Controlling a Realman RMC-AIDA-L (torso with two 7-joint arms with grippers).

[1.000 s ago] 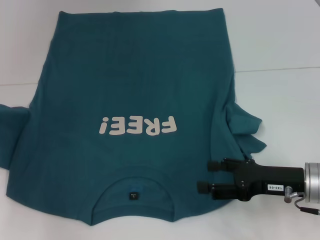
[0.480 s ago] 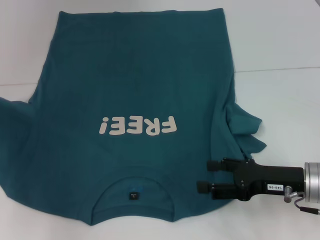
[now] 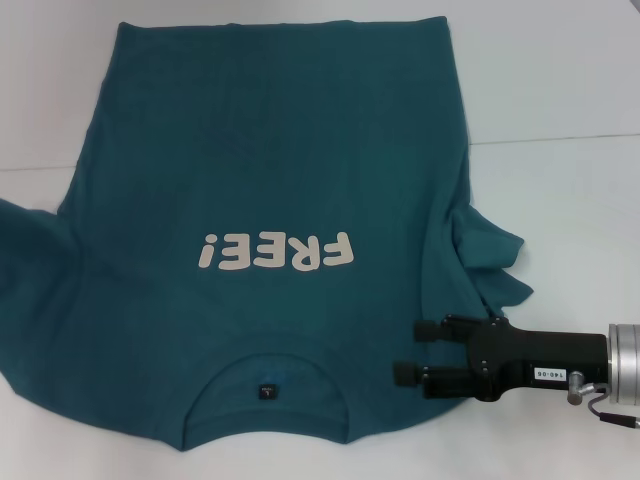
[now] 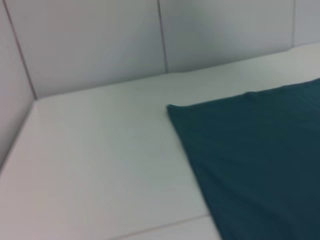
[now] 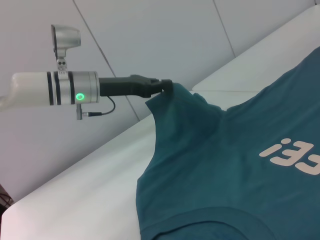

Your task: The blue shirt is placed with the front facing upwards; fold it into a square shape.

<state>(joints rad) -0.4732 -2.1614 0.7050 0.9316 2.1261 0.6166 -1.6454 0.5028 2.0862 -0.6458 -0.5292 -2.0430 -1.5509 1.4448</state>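
1. The blue shirt (image 3: 260,200) lies front up on the white surface (image 3: 560,90), its cream "FREE!" lettering (image 3: 277,252) across the chest and its round collar (image 3: 268,385) with a small dark label (image 3: 267,391) at the near edge.
2. The right tool (image 3: 408,352) lies low over the surface at the shirt's near right shoulder, its two black fingers (image 3: 432,330) parted, pointing toward the collar and holding nothing; the fingertips sit over the teal cloth.
3. Just beyond the right tool, the right sleeve (image 3: 490,255) lies bunched in folds.
4. The left tool (image 5: 167,86) shows only in the right wrist view, on the far side of the lettering from the right tool: it is pinched on the left sleeve (image 5: 180,107) and holds that cloth lifted off the surface in a peak.
5. In the head view the left sleeve (image 3: 25,290) spreads to the picture's edge.
6. The left wrist view shows a flat corner of the shirt (image 4: 250,150) on the bare surface (image 4: 100,165), with a white wall (image 4: 90,40) behind.
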